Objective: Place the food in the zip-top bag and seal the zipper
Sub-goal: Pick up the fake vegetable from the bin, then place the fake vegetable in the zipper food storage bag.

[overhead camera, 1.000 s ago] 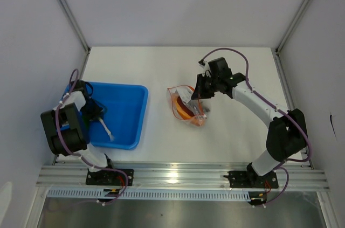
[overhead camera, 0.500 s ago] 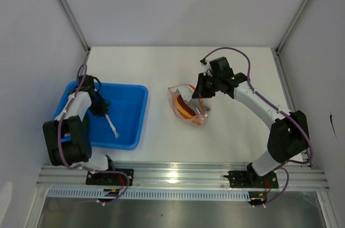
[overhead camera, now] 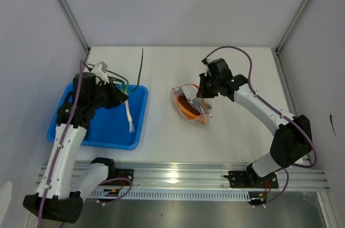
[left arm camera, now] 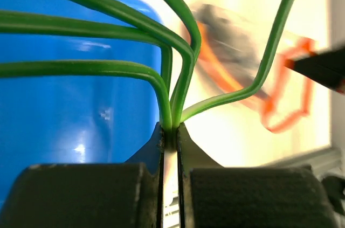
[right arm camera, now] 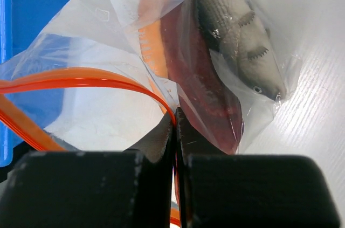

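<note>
Currently we pinch stalks [left arm camera: 81, 68] in left claw [left arm camera: 168, 131]; right claw [right arm camera: 175, 117] clamped on zipper [right arm camera: 81, 77]. Stalks splaying above claw may snag bag [right arm camera: 108, 23] mouth.

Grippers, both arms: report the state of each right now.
Left gripper: closed on the green stalks.
Right gripper: closed on the zipper strip of the bag.

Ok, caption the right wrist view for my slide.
Right claw pinches the orange zipper of the clear bag holding a meat slab and toy fish.
</note>
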Robot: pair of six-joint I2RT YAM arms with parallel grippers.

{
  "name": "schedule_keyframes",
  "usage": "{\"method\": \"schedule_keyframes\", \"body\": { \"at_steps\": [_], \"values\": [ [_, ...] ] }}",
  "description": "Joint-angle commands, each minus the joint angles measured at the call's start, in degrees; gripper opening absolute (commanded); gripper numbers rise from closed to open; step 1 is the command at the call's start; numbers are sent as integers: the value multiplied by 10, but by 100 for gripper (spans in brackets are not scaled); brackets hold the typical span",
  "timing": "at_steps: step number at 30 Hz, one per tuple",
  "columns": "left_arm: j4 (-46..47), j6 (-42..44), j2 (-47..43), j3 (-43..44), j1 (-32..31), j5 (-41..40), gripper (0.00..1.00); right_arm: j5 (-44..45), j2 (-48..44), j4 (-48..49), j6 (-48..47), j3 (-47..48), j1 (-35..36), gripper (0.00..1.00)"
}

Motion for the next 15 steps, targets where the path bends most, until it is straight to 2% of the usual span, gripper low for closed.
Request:
{"method": "schedule_keyframes", "body": {
  "at_steps": [1,4,8,11,15],
  "values": [
    [-40,-8,-35,43,-25,51,1,77,-31,-5,-3,28,22,0],
    [-43,-40,-56,57,-39,63,1,100,-30,-5,16,30,40,0],
    [-20,-128,-61,62,-79,60,1,154,-19,-9,45,30,60,0],
    [4,-171,-42,87,-165,-2,1,187,-10,-9,79,34,78,0],
    [54,-232,-16,106,-240,-88,1,215,-1,-22,139,48,106,0]
  ]
}}
